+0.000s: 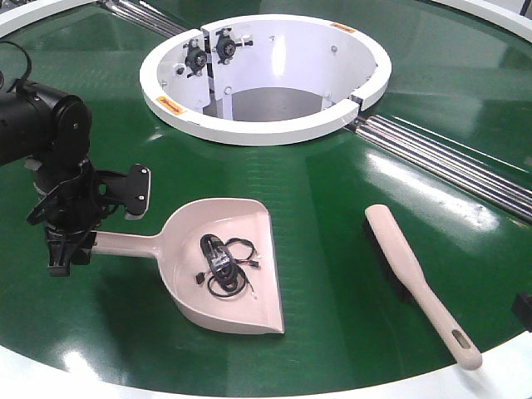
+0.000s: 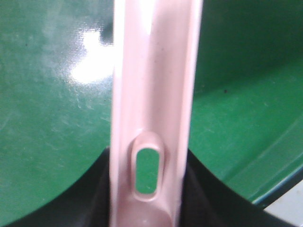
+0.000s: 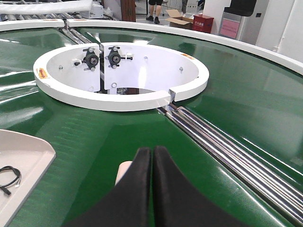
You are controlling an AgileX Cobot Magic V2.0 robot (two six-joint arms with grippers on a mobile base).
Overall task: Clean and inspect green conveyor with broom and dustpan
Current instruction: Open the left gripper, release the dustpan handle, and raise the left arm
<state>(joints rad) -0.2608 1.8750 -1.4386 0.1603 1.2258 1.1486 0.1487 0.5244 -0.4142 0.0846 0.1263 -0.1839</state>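
dustpan [image 1: 224,270] flat on the green conveyor [image 1: 332,199], left of centre in the front view, pan mouth toward the right, handle pointing left. inside the pan: a small tangle of black cable [image 1: 223,264] with a dark connector-like piece. left gripper [image 1: 65,249] sits at the end of the dustpan handle, arm coming down from the left edge. left wrist view: handle runs up the middle of the frame, slotted hole near the bottom, dark fingers [image 2: 90,189] pressed against both sides of it. reads as clamped on the handle.

broom [image 1: 416,278] lies on the belt to the right of the dustpan, apart from it, running diagonally, handle end with its slot toward the near white rim, dark bristles showing along its left edge.

right gripper [image 3: 152,184]: right wrist view shows two black fingers together, no gap between them, nothing held. a pale rounded end, probably the broom, shows just beyond and below the fingertips. contact with it cannot be told.

white ring opening [image 1: 266,125] at the far middle of the belt. metal rollers [image 1: 440,162] run off from it to the right.
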